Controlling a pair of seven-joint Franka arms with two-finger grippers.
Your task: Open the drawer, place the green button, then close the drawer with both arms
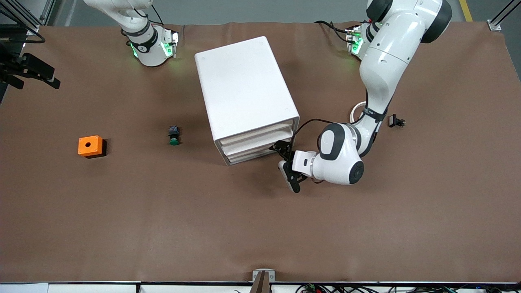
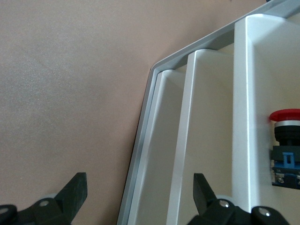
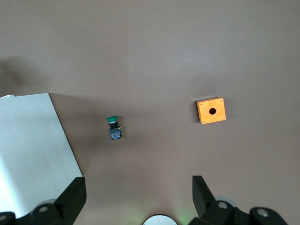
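— Both claws stand spread with nothing in them. Our left gripper (image 1: 288,166) sits low at the front of the cabinet (image 1: 244,91), at the corner toward the left arm's end of the table, one finger (image 2: 75,194) out over the brown cloth and the other in front of the stacked trays. Our right gripper (image 3: 138,197) waits high over the table near its own base, looking down on the parts.

— And what are we after?

— We want the drawer (image 1: 254,156), the lowest of the three, which looks shut flush with the two above it. The button (image 1: 174,136), green cap and black body, lies on the table (image 1: 122,211) beside the cabinet toward the right arm's end, between it and the orange cube (image 1: 90,146).

— So we are on the opening step. How do we do it well?

— We drop the fingers to the bottom tray's lip, not the middle one; the lips are stacked close, so height matters most. We catch the front edge squarely, then pull straight out along the drawer's own line, slowly, since the light cabinet could slide or twist.

— Anything in the trays already?

— We see a red-capped button (image 2: 286,140) in one tray through the left wrist view; we leave it alone.
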